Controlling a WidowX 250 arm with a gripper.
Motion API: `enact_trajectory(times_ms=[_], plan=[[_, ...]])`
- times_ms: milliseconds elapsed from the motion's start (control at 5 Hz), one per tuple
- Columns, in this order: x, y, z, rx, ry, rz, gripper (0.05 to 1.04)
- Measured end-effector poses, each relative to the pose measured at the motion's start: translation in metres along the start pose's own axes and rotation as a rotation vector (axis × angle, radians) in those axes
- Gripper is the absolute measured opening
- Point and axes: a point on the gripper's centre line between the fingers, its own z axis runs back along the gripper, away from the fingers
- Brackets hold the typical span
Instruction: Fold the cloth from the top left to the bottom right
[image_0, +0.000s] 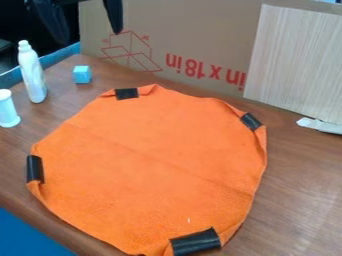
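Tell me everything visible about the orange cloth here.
The orange cloth lies spread out, not yet folded across, on the brown wooden-looking table. It looks soft and finely textured, with a rounded, uneven outline. Four black tape-like strips sit at its turned-in corners. A faint crease crosses its middle, and a small pale speck shows near the bottom.

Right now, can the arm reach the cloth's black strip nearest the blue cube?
Probably yes: the open gripper hangs at the view's upper left, nothing covers that black strip, and the blue cube sits clear.
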Motion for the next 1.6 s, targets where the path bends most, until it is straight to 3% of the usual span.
enact_trajectory(times_ms=[200, 400, 600, 800, 1000, 1200, 1400, 1600], plan=[[-0.001, 0.001, -0.008, 0.008, 0.016, -0.007, 0.998], [0.017, 0.014, -0.027, 0.005, -0.047, -0.072, 0.998], [0.034, 0.031, -0.059, 0.004, -0.078, -0.192, 0.998], [0.044, 0.041, -0.086, -0.040, -0.061, -0.439, 0.998], [0.063, 0.041, -0.089, -0.132, -0.088, -0.681, 0.998], [0.086, 0.037, -0.097, -0.265, -0.071, -0.892, 0.998], [0.102, 0.030, -0.096, -0.314, -0.117, -1.065, 0.998], [0.108, 0.026, -0.109, -0.331, -0.117, -1.129, 0.998]])
